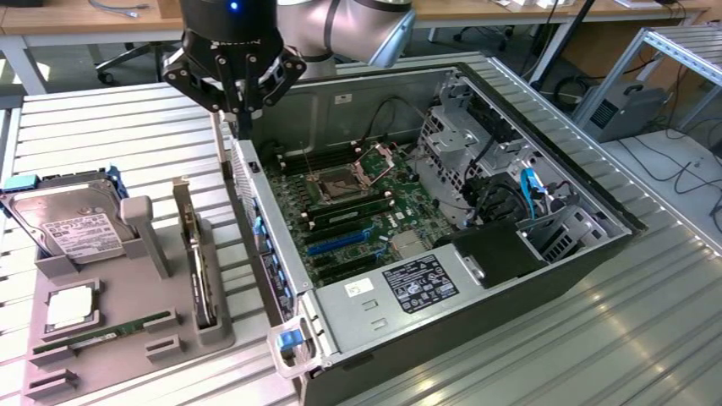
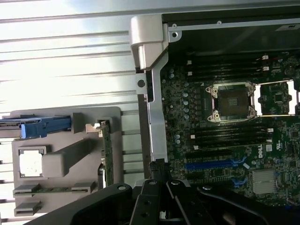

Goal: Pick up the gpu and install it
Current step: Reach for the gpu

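The gpu stands on edge in a slot of the grey holder, its silver bracket toward the back. In the wrist view the gpu appears as a thin edge-on card. My gripper hangs shut and holds nothing, above the back end of the left wall of the open computer case, up and behind the gpu. The black fingers point down over the case edge. The motherboard lies exposed, with a blue slot near its front; the same blue slot shows in the wrist view.
On the holder also sit a silver hard drive in a blue caddy, a CPU and a green RAM stick. The case holds a power supply and drive cages. Everything rests on a slatted metal table.
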